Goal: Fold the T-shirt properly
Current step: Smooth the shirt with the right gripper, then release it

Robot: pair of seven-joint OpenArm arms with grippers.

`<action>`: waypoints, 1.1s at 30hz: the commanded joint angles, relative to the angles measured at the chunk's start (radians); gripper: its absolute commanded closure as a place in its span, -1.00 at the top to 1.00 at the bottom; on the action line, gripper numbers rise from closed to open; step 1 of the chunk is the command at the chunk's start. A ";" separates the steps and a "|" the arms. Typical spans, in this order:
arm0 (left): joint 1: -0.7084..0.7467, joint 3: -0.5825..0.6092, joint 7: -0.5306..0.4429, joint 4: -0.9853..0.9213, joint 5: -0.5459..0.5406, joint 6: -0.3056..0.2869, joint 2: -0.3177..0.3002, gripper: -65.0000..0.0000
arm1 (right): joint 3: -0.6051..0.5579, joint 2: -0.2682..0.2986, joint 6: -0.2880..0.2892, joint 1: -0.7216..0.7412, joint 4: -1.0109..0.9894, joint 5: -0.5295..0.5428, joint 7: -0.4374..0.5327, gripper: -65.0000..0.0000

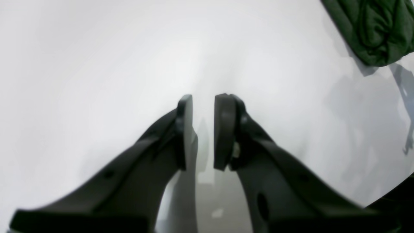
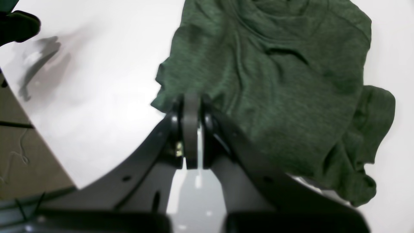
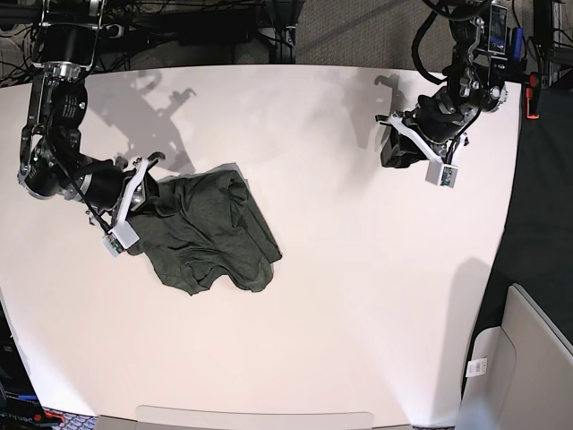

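The T-shirt (image 3: 210,228) lies crumpled on the left part of the white table, dark olive green and plain. The right wrist view shows the T-shirt (image 2: 284,81) bunched in wrinkles, one sleeve trailing at the right. My right gripper (image 2: 191,96) is shut with its pads pressed together well above the shirt's edge, with no cloth in them. In the base view my right gripper (image 3: 148,179) sits at the shirt's left side. My left gripper (image 1: 203,97) hovers over bare table, slightly open and holding nothing, with a corner of the T-shirt (image 1: 375,29) far off. It (image 3: 387,148) is at the back right.
The white table (image 3: 358,296) fills most of the base view. Its edge and brown floor (image 2: 19,155) show at the left of the right wrist view. A pale grey bin-like object (image 3: 524,358) stands off the front right corner. Cables and stands line the far edge.
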 commanded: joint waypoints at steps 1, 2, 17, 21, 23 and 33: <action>-0.005 -0.005 -0.021 0.015 -0.010 -0.002 -0.011 -0.70 | -0.002 -0.002 0.003 0.031 -0.009 -0.007 0.014 -0.99; -0.005 -0.005 -0.021 0.015 -0.010 -0.002 -0.005 -0.70 | -0.018 -0.020 0.003 0.037 -0.032 -0.036 0.014 -0.99; -0.005 -0.010 -0.021 0.018 -0.010 -0.002 -0.011 -0.70 | -0.220 -0.166 0.002 0.035 -0.063 -0.262 0.041 -0.99; -0.005 -0.011 -0.021 0.018 -0.010 -0.002 -0.013 -0.70 | -0.220 -0.195 0.002 0.046 -0.105 -0.263 0.049 -0.99; -0.005 -0.013 -0.021 0.018 -0.010 -0.002 -0.013 -0.70 | -0.222 -0.206 0.002 0.057 -0.151 -0.263 0.096 -0.99; -0.005 -0.013 -0.021 0.026 -0.010 -0.002 -0.014 -0.70 | -0.348 -0.232 0.002 0.085 -0.172 -0.257 0.196 -0.99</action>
